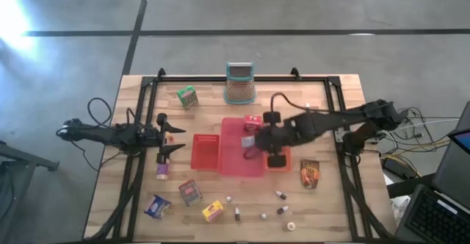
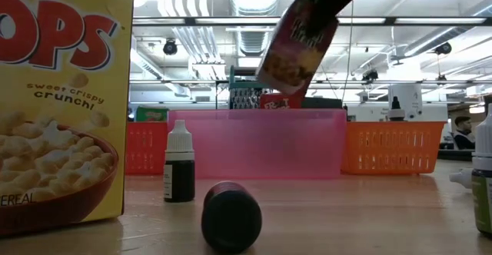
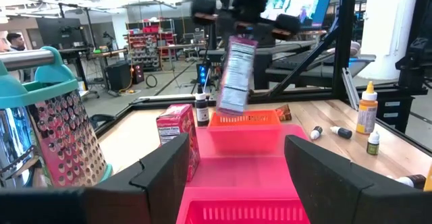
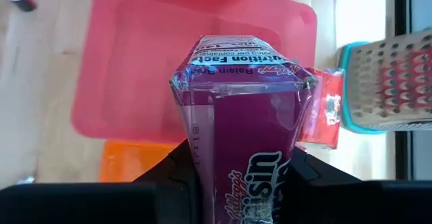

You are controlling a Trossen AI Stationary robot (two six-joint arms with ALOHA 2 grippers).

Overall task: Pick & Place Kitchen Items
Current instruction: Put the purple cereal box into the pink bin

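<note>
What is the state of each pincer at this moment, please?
Left pincer: open, holding nothing, beside the red plastic tray.
Right pincer: closed on the purple raisin cereal box, above the pink plastic tray.

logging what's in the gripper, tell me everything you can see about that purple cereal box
The small purple raisin-bran cereal box is glossy, wrapped in clear film, with a white nutrition-facts panel on one side. It hangs tilted in the air, clamped between the fingers of the right gripper, above the flat pink plastic tray. Only the fingers touch it; it is clear of the tray and of the small red box beside it.
</note>
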